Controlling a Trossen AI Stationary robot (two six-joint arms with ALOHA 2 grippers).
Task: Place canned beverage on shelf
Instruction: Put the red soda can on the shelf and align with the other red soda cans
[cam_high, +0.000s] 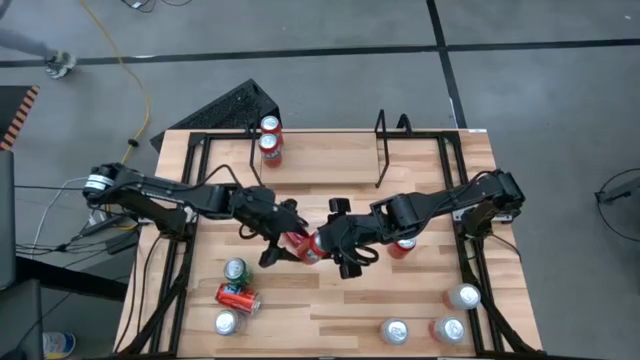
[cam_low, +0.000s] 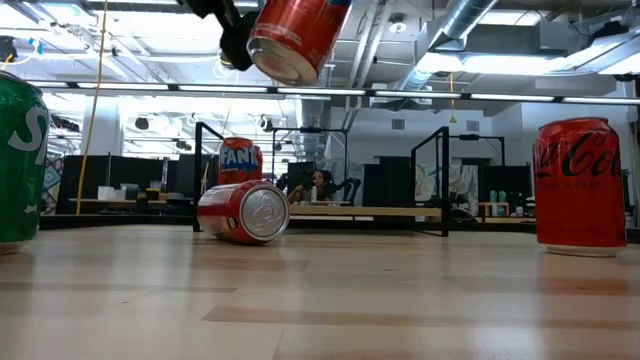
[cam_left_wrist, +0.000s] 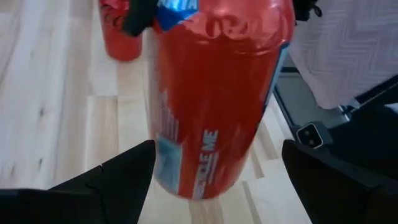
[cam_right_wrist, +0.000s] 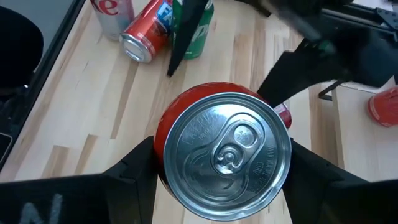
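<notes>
Red can (cam_high: 303, 245) at frame centre of the high view, lifted off the table | my right gripper (cam_right_wrist: 222, 163) clamps its sides | left gripper (cam_left_wrist: 214, 168) open around it, not touching | rigid, slick, dents easily: I'd hold mid-body | shelf (cam_high: 380, 150) upper centre.

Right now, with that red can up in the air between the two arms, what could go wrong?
1. The red can hangs tilted above the table between the right gripper, closed on it, and the open left gripper. A mistimed handover could drop it.
2. If it falls, it may roll like the can already lying on its side.
3. The shelf is across the table; the upright Coca-Cola can could be clipped on the way.
</notes>
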